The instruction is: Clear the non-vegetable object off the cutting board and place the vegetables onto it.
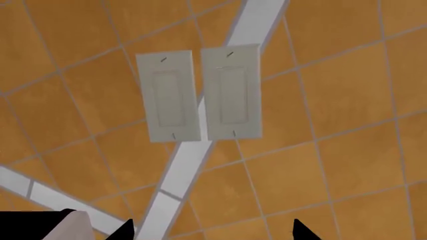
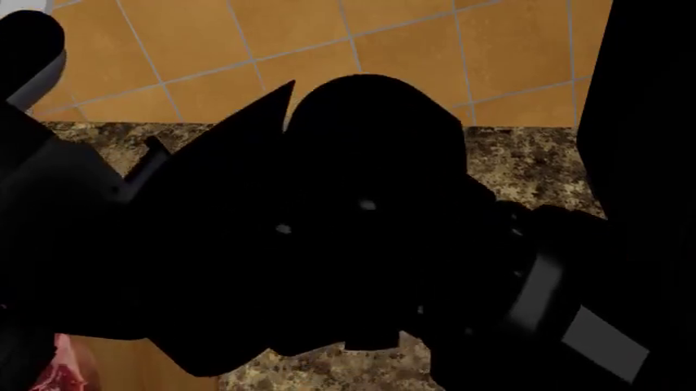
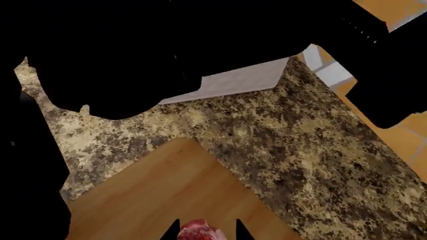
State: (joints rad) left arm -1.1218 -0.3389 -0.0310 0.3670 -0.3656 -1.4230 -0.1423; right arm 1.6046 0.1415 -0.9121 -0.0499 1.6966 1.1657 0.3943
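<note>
In the right wrist view the red steak [image 3: 197,231], the non-vegetable object, sits between the two dark fingertips of my right gripper [image 3: 207,232], which is shut on it over the light-brown cutting board [image 3: 160,190] near one rounded corner. The head view shows only a sliver of the steak [image 2: 60,371] and a strip of board [image 2: 125,366] at the lower left, under my black arms. My left gripper [image 1: 212,231] is open and empty, facing the orange tiled wall. The vegetables are out of view.
Speckled brown granite countertop [image 3: 300,150] surrounds the board. Two white wall plates [image 1: 200,95] sit side by side on the orange tiled wall [image 1: 333,100]. My black arm [image 2: 359,228] blocks most of the head view.
</note>
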